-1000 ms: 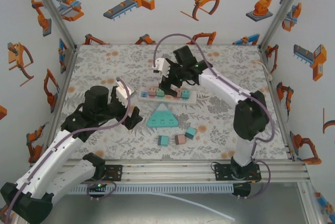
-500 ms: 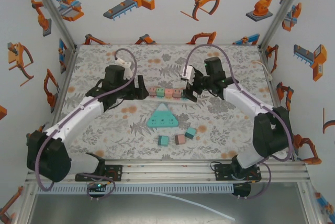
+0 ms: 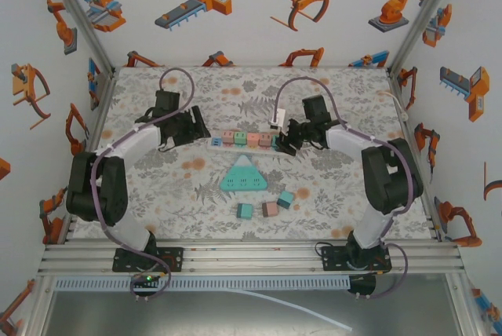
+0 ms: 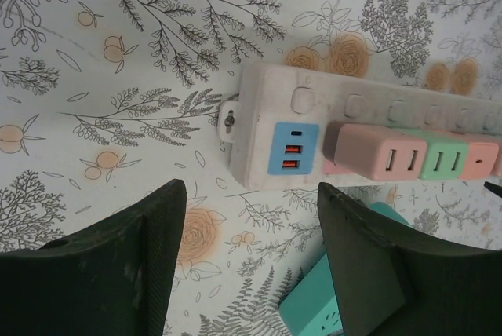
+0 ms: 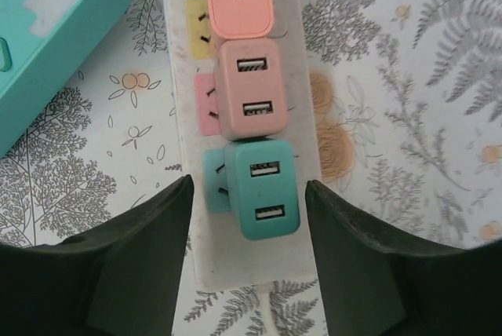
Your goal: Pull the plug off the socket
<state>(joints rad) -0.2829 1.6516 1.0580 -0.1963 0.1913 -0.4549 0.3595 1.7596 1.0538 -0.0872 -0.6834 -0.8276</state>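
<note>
Plugs sit in a row on the white socket strip (image 3: pixel 235 147) in the middle of the flowery table (image 3: pixel 157 187). From the top, the left gripper (image 3: pixel 200 130) is at the 9 o'clock end of the strip. The right gripper (image 3: pixel 286 141) is at the 3 o'clock end.

The right wrist camera shows a teal plug (image 5: pixel 263 189) stuck in the last spot, with a pink plug (image 5: pixel 247 89) touching it at 12 o'clock. The right gripper is half open, one finger on each side of the teal plug, not squeezing it.

The left gripper is open too and holds nothing. A teal triangle socket (image 3: pixel 243 175) lies at 6 o'clock from the strip.
</note>
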